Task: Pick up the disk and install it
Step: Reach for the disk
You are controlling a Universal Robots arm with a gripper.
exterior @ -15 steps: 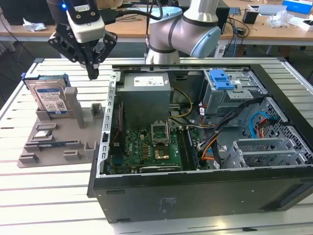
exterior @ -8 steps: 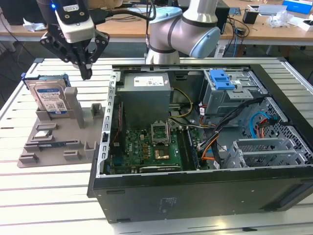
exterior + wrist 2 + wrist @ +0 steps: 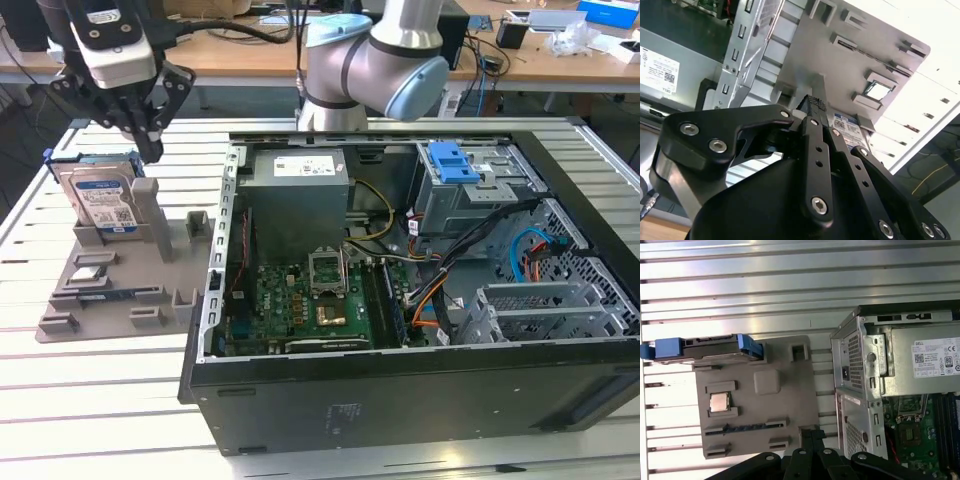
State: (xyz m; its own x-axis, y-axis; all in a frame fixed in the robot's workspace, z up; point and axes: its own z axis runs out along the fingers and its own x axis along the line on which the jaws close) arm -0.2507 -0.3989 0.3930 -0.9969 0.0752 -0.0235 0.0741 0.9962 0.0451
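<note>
A slatted metal table (image 3: 100, 400) holds an open desktop computer case (image 3: 400, 400) on the exterior view's right and a grey plastic parts holder (image 3: 175, 255) on the exterior view's left, the two just beside each other.

The disk (image 3: 100, 195) stands upright on its edge at the far end of the holder. Its blue-and-white label faces the near side, and blue rails run along its sides. In the first wrist view the disk (image 3: 702, 349) shows edge-on across the holder's (image 3: 765, 410) end. A small square chip (image 3: 719, 401) lies flat in a recess of the holder, nearer than the disk.

The robot arm (image 3: 375, 60) reaches over from the far side. Its black gripper (image 3: 150, 148) points downward, with the fingers drawn together to a single tip. That tip hangs just above the disk's upper corner, on the side towards the case. Whether it touches the disk cannot be told. In the second wrist view the gripper (image 3: 815, 105) tip sits just beside the disk's label (image 3: 847, 125).

Inside the case, a grey power supply box (image 3: 300, 195) sits at the far left. A green motherboard (image 3: 300, 305) lies near it. A metal drive cage (image 3: 470, 200) topped by a blue latch (image 3: 452, 160) stands far right.
</note>
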